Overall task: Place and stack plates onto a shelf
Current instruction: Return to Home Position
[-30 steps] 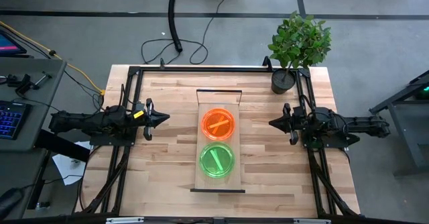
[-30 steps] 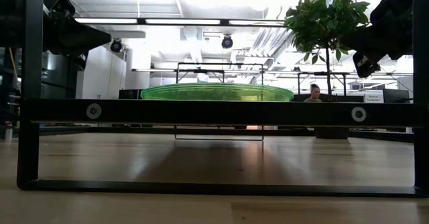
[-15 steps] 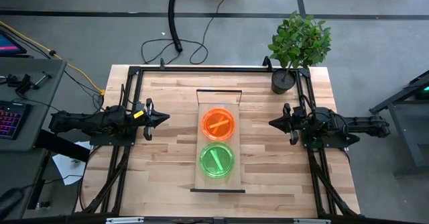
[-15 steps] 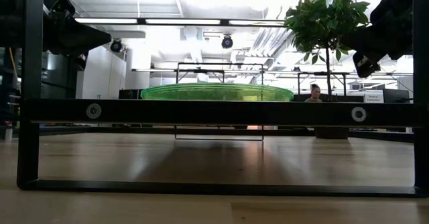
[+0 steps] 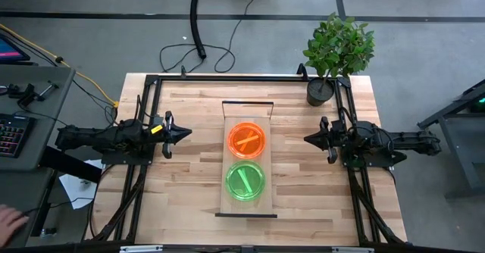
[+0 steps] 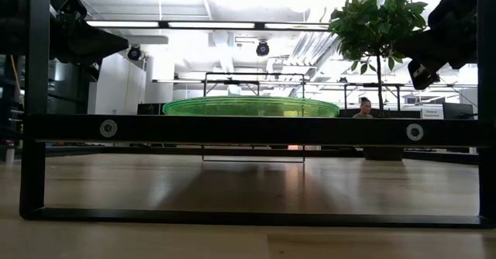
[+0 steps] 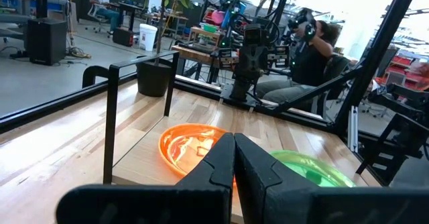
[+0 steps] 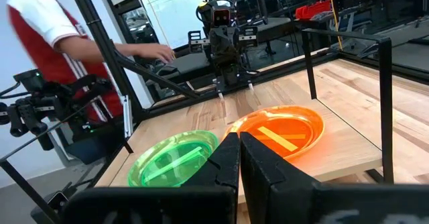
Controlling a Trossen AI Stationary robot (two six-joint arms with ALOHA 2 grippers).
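Two plates lie flat on the shelf [image 5: 246, 109], a light wood board with black frame ends in the table's middle. The neon orange plate [image 5: 247, 139] sits toward the far end, the neon green plate [image 5: 245, 180] toward the near end; whether each is one plate or a stack, I cannot tell. The orange plate [image 7: 181, 145] [image 8: 281, 133] and the green plate [image 7: 315, 170] [image 8: 174, 158] show in both wrist views. My left gripper [image 5: 186, 132] is shut and hovers left of the shelf. My right gripper [image 5: 306, 138] is shut and hovers right of it. Neither touches anything.
A potted plant [image 5: 337, 52] stands at the table's far right corner. A black frame [image 5: 151, 82] runs along the table's edges. Bare tabletop lies on both sides of the shelf. A person [image 8: 60, 36] stands beyond the left side; a hand [image 5: 7, 219] shows off the table.
Both arms and both plates have kept still. A person's hand has come into the high view at the lower left, off the table.
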